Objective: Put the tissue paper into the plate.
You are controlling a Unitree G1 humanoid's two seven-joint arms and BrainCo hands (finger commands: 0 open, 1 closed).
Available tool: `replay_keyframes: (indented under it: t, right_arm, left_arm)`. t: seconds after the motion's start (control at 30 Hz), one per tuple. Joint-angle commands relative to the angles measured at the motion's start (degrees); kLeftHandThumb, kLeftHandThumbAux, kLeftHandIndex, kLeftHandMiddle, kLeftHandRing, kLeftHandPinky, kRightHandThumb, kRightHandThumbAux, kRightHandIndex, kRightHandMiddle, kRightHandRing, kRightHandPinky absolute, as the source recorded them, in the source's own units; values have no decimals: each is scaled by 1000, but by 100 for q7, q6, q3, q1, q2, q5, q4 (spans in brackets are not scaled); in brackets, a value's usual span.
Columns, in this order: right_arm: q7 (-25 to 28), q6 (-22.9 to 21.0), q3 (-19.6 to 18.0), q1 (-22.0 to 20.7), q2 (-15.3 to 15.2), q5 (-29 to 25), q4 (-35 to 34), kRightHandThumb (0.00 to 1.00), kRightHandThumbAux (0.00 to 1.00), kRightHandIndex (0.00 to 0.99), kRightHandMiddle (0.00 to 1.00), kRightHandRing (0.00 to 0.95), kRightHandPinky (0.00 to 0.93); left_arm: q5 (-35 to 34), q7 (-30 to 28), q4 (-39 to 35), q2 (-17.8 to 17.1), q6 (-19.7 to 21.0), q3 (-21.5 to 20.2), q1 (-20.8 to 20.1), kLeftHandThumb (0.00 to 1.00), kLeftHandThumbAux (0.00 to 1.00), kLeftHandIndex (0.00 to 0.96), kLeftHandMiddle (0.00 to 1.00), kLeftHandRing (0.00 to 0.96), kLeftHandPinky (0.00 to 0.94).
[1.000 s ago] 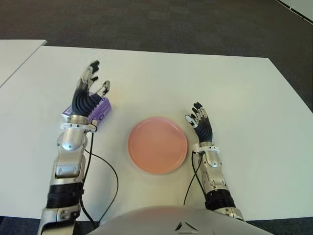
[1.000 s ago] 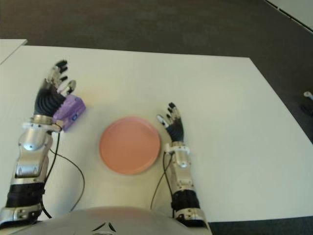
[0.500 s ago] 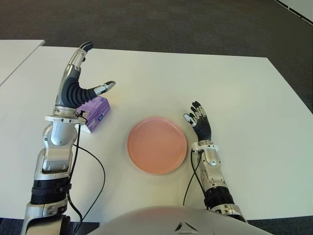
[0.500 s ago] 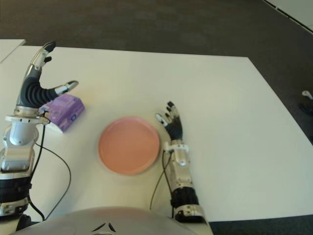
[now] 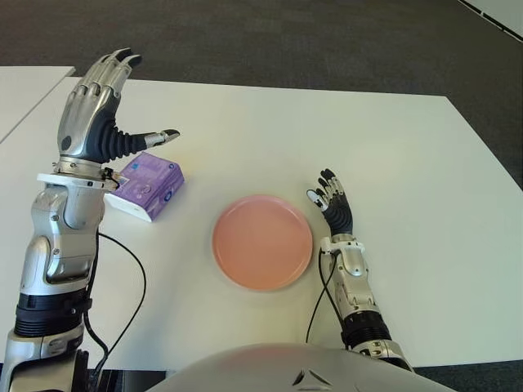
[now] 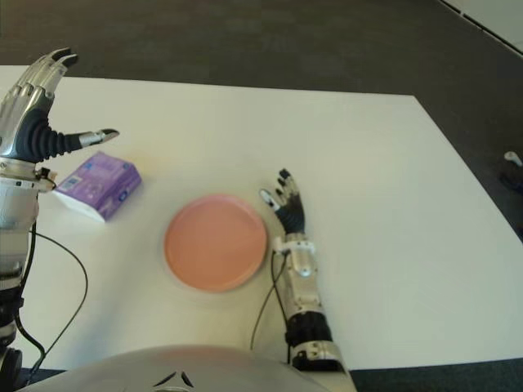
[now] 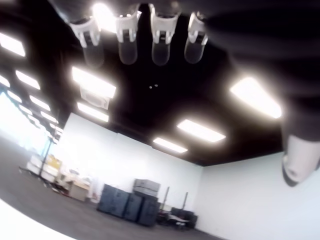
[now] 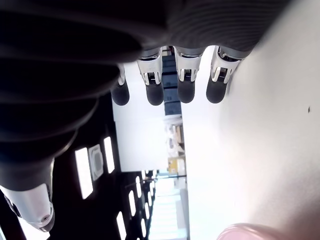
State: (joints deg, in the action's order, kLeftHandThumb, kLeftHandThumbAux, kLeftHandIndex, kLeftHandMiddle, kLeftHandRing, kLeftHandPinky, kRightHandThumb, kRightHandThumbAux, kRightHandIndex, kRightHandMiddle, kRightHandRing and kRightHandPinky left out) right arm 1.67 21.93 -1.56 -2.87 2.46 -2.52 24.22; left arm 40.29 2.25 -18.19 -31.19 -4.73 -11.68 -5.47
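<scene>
My left hand [image 5: 94, 110] is up in the air, fingers spread, holding nothing. The purple tissue paper pack [image 5: 145, 185] lies on the white table [image 5: 392, 155], left of the round pink plate [image 5: 262, 242]. My right hand [image 5: 333, 202] is beside the plate's right edge, relaxed and empty.

A white tabletop [image 5: 392, 147] spans the scene, dark carpet [image 5: 286, 37] beyond it, and a second white table [image 5: 24, 90] sits leftward.

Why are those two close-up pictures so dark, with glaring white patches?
Left wrist view: the camera tilts up past the left hand at ceiling lights, which blow out white while the fingers sit in shadow. Right wrist view: the right hand is backlit by the bright table. Both eye views are evenly lit.
</scene>
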Motion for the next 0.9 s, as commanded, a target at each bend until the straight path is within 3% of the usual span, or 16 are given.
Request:
replay_keyframes:
  t: [0.03,0.23,0.5,0.9]
  right_arm:
    - [25,-366,-2,321,55,-40,381,3,624,0,0,0,0]
    - [28,-391,12,320,66,-29,355,4,626,0,0,0,0]
    - [44,-407,-18,258,57,-57,462,4,632,0,0,0,0]
    - [86,-381,-29,163,44,-72,618,4,638,0,0,0,0]
  left_arm:
    - [972,123,148,-124,235,413,246,17,492,0,0,0,0]
    - [1585,-408,41,-355,540,691,343,2,422,0,0,0,0]
    - [2708,-1781,-127,-495,1253,1250,442,0,350,0,0,0,0]
    - [3442,-3178,84,-323,1860,1829,136,2,296,0,0,0,0]
